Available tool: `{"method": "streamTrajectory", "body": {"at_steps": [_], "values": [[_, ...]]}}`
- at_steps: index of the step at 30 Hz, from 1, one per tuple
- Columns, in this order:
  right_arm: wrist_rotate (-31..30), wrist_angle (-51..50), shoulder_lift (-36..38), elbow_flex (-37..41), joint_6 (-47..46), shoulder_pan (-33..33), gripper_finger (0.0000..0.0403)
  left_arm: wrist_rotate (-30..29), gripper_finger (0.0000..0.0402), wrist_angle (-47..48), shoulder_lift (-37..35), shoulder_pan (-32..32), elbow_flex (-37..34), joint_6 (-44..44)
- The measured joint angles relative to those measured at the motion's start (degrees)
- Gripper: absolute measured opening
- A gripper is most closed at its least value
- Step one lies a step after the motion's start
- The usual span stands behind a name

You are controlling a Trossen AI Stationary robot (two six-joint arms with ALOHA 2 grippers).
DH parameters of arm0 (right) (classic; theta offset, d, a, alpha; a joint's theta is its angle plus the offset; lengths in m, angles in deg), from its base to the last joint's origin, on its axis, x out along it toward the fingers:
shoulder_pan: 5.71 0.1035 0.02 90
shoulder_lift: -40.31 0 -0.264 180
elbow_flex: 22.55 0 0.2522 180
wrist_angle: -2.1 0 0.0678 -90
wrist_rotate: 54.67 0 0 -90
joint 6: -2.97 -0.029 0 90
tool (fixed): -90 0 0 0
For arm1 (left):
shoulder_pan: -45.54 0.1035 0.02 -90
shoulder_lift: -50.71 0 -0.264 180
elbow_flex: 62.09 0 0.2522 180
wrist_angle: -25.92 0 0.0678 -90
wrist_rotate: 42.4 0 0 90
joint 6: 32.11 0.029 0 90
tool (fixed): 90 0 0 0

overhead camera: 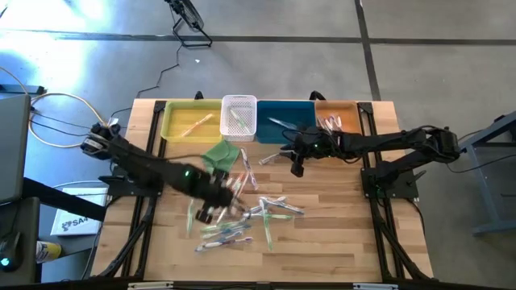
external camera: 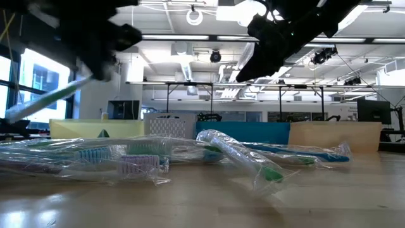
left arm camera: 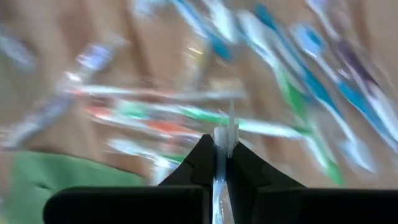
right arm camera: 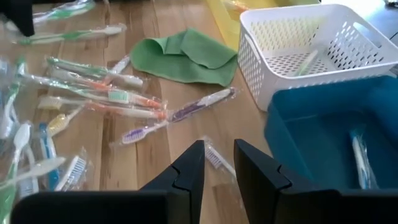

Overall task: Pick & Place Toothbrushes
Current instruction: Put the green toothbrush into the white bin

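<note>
Wooden slats make up the counter (overhead camera: 339, 242), and along its far edge stand four bins in a row: a yellow bin (overhead camera: 179, 121), a white basket (overhead camera: 239, 118), a blue bin (overhead camera: 286, 121) and an orange bin (overhead camera: 343, 117). Most of the toothbrushes (overhead camera: 242, 217) lie in clear wrappers scattered over the middle of the counter, near the folded green cloth (overhead camera: 220, 155); a few already lie in the bins, one in the yellow bin, one in the white basket, one in the blue bin, some in the orange bin. The left tool (overhead camera: 211, 211) hangs over the left part of the scattered pile, its fingers (left arm camera: 202, 163) pinched narrow on a wrapped toothbrush (left arm camera: 222, 143), which stands up between them in the left wrist view; its handle colour cannot be told. In the low view a pale green stick (external camera: 44, 101) slants down from the dark arm at the left. The right tool (overhead camera: 296, 161) hovers just in front of the blue bin, apart from the pile, its fingers (right arm camera: 186, 171) parted by a narrow gap with nothing between them.
</note>
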Motion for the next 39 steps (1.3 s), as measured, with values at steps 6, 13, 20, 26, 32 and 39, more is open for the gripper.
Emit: {"method": "streamTrajectory", "body": {"at_steps": [6,13,20,26,32,39], "values": [[-0.14,-0.02,0.00,0.00,2.39,0.00,0.0079,0.15,0.0012,-0.35,0.00,11.28,8.43,10.53],[-0.15,-0.87,0.00,0.00,2.53,0.00,0.0079,-2.22,0.0012,-0.33,-0.02,25.07,19.57,22.55],[-1.91,-3.98,0.00,0.00,2.53,0.00,0.0079,3.69,0.0012,-5.28,-0.02,40.68,21.48,23.88],[-1.52,-4.00,0.00,0.00,1.56,0.00,0.0079,16.84,0.0015,-20.27,1.47,52.63,21.48,18.90],[-1.60,-3.91,0.00,0.00,1.57,0.00,0.0079,18.75,0.0016,-22.24,4.68,59.82,21.48,16.38],[-1.68,-3.88,0.00,0.00,2.42,0.00,0.0079,20.07,0.0016,-25.32,12.17,59.96,21.45,13.21]]}}
